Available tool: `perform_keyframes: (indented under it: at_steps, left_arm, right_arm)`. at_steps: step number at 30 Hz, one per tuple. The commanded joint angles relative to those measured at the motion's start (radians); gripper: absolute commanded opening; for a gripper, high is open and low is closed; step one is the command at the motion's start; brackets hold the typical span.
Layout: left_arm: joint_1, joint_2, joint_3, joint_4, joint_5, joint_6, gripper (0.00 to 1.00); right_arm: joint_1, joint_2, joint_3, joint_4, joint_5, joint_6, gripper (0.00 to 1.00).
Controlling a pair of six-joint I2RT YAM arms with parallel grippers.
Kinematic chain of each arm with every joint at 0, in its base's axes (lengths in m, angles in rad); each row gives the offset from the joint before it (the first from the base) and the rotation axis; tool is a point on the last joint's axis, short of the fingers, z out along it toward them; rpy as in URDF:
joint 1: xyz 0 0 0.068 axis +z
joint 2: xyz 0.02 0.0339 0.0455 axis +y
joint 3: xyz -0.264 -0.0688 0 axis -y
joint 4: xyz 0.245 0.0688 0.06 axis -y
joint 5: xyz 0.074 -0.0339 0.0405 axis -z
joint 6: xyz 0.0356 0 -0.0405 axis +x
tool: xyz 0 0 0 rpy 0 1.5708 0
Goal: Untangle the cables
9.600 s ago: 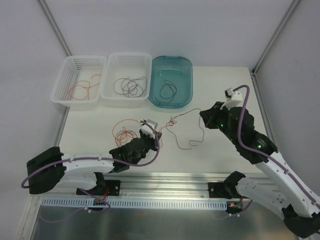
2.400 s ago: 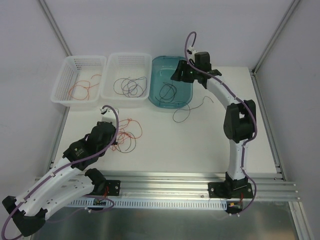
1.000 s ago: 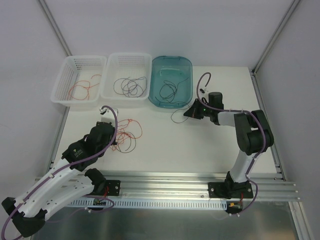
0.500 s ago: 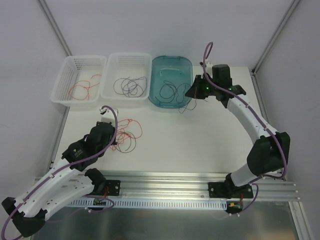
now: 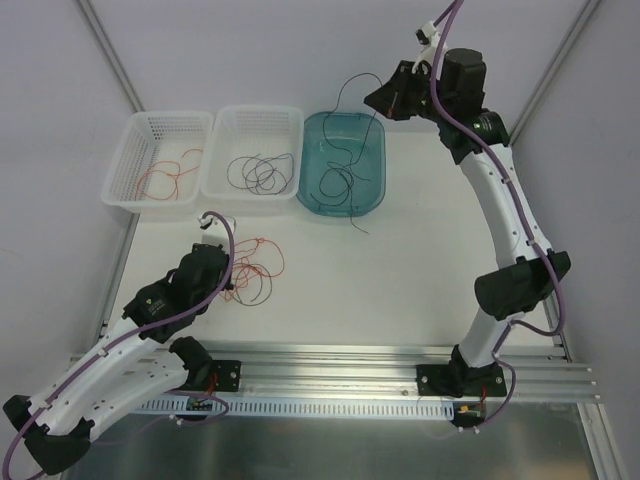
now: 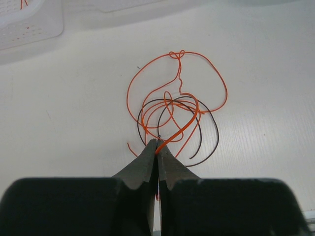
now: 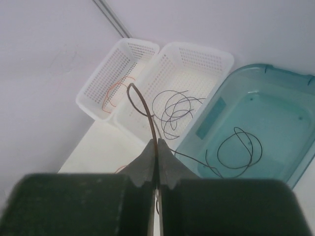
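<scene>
The left fingers (image 6: 151,151) are clenching one red-orange wire (image 6: 197,78) at the near edge of a small tangle, which is looping with a dark wire (image 6: 209,142) on the table (image 6: 266,59) near the white baskets (image 5: 232,118). The right fingers (image 7: 150,155), high above the table, are pinching a black wire (image 7: 143,107) that is hanging over the teal tub (image 5: 378,150), its tail reaching the table.
</scene>
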Motion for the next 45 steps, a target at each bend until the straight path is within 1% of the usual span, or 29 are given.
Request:
perform_keyframes:
  at_steps: [1,3,5,8,11,12,14,15,17,18,20,21,23,27,28,29,31,32,34,35,36,37,38,39,40,41,42,44,45]
  left_arm:
    - [0.008,0.000,0.027,0.009,0.020,0.017,0.00]
    - [0.008,0.003,0.029,0.011,0.020,0.019,0.00]
    - [0.008,0.005,0.030,0.011,0.020,0.019,0.00]
    - [0.008,0.003,0.029,0.012,0.020,0.019,0.00]
    - [0.008,0.003,0.030,0.011,0.023,0.020,0.00]
    - [0.008,0.005,0.029,0.011,0.024,0.019,0.00]
    - [0.008,0.005,0.029,0.012,0.023,0.020,0.00]
    - [0.008,0.006,0.030,0.012,0.024,0.020,0.00]
    - [0.008,0.008,0.030,0.011,0.024,0.019,0.00]
    - [0.006,0.008,0.032,0.011,0.024,0.020,0.00]
    - [0.006,0.008,0.032,0.012,0.024,0.020,0.00]
    - [0.008,0.008,0.032,0.012,0.024,0.022,0.00]
    - [0.008,0.008,0.032,0.012,0.027,0.020,0.00]
    - [0.008,-0.001,0.029,0.012,0.032,0.016,0.00]
    - [0.008,-0.001,0.029,0.012,0.035,0.016,0.00]
    - [0.008,-0.003,0.029,0.012,0.035,0.016,0.00]
    - [0.006,-0.005,0.027,0.012,0.033,0.016,0.00]
    - [0.008,-0.006,0.029,0.012,0.032,0.016,0.00]
    - [0.008,-0.006,0.029,0.012,0.032,0.014,0.00]
    - [0.008,-0.006,0.029,0.014,0.030,0.014,0.00]
    - [0.008,-0.005,0.029,0.012,0.030,0.014,0.00]
    - [0.008,-0.006,0.029,0.012,0.032,0.014,0.00]
    - [0.008,-0.005,0.029,0.012,0.032,0.014,0.00]
    - [0.008,-0.005,0.027,0.012,0.030,0.014,0.00]
    - [0.008,-0.005,0.029,0.012,0.030,0.013,0.00]
    - [0.008,-0.005,0.029,0.012,0.030,0.013,0.00]
    - [0.008,-0.003,0.027,0.012,0.030,0.013,0.00]
    - [0.008,-0.003,0.027,0.012,0.032,0.011,0.00]
    - [0.008,-0.001,0.029,0.011,0.032,0.011,0.00]
  right_arm:
    - [0.007,0.063,0.034,0.195,-0.021,0.063,0.01]
    - [0.007,0.096,0.040,0.266,-0.011,0.073,0.01]
    - [0.005,0.130,0.040,0.293,0.035,0.053,0.01]
    - [0.001,0.176,-0.013,0.352,0.077,0.031,0.01]
    - [-0.005,0.242,-0.019,0.323,0.081,0.030,0.01]
    - [-0.007,0.289,-0.021,0.311,0.083,0.031,0.04]
    - [-0.008,0.328,-0.024,0.274,0.081,0.030,0.09]
    - [-0.007,0.360,-0.042,0.271,0.078,0.031,0.15]
    - [-0.008,0.371,-0.073,0.258,0.081,0.031,0.21]
    - [-0.007,0.365,-0.108,0.258,0.084,0.028,0.30]
    - [-0.008,0.339,-0.137,0.251,0.084,0.022,0.41]
    - [-0.007,0.325,-0.162,0.241,0.087,0.015,0.49]
    - [-0.002,0.258,-0.183,0.202,0.092,-0.030,0.58]
    - [0.019,0.120,-0.268,0.131,0.147,-0.114,0.69]
    - [0.024,0.094,-0.326,0.126,0.149,-0.125,0.70]
    - [0.030,0.036,-0.357,0.120,0.152,-0.139,0.70]
    - [0.054,-0.020,-0.427,0.117,0.170,-0.151,0.70]
    - [0.077,-0.064,-0.496,0.113,0.179,-0.153,0.70]
    - [0.106,-0.107,-0.565,0.119,0.215,-0.138,0.70]
    - [0.140,-0.127,-0.649,0.151,0.227,-0.125,0.70]
    - [0.157,-0.167,-0.692,0.178,0.257,-0.084,0.70]
    - [0.174,-0.184,-0.741,0.259,0.270,-0.052,0.70]
    - [0.206,-0.201,-0.784,0.302,0.281,-0.024,0.70]
    - [0.226,-0.222,-0.867,0.351,0.325,0.041,0.70]
    - [0.243,-0.227,-0.903,0.403,0.350,0.068,0.70]
    - [0.283,-0.226,-0.930,0.495,0.376,0.097,0.71]
    - [0.301,-0.221,-0.967,0.531,0.437,0.122,0.71]
    - [0.361,-0.186,-0.978,0.603,0.517,0.174,0.72]
    - [0.381,-0.166,-0.975,0.617,0.596,0.186,0.72]
